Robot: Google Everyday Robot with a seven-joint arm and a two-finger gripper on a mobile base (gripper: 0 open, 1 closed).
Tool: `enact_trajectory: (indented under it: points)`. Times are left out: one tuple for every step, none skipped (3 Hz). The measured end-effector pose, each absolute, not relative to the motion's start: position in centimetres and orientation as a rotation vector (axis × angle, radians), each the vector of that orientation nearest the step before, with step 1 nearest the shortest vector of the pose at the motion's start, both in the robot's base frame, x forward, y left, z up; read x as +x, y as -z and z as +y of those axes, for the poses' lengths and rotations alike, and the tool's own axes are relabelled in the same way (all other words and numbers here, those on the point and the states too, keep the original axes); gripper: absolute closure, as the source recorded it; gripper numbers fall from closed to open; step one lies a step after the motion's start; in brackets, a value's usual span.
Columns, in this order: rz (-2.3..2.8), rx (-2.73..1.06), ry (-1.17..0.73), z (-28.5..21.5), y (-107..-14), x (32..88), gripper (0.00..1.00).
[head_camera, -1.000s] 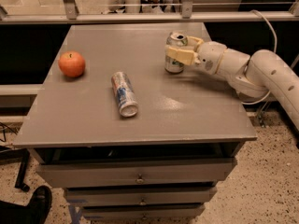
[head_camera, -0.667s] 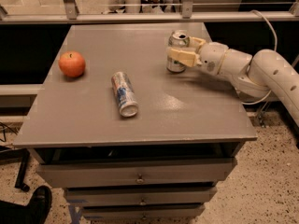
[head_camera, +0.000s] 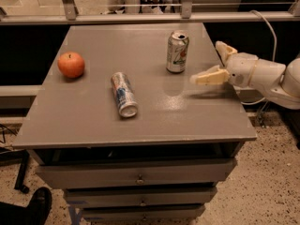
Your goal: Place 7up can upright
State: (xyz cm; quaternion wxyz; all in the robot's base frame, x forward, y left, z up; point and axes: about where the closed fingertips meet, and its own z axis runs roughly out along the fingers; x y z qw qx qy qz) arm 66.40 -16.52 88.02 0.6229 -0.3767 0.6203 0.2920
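Note:
The 7up can (head_camera: 177,51), silvery-white with green and red marks and an open silver top, stands upright on the grey table (head_camera: 93,121) toward the back right. My gripper (head_camera: 209,61) is to the right of the can, apart from it and over the table's right edge. Its two cream fingers (head_camera: 207,77) are spread wide and hold nothing.
A slimmer silver can with blue and red print (head_camera: 123,94) lies on its side near the table's middle. A red apple (head_camera: 71,64) sits at the left. Drawers (head_camera: 138,177) are below the tabletop. A metal rail (head_camera: 140,18) runs behind the table.
My gripper was partly open around the 7up can; it has opened wider and drawn back to the right. The can now stands free and upright.

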Motion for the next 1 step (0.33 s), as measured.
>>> enact_trajectory:
  points:
    - [1.505, -0.812, -0.548, -22.78, -87.31, 62.16, 0.0]
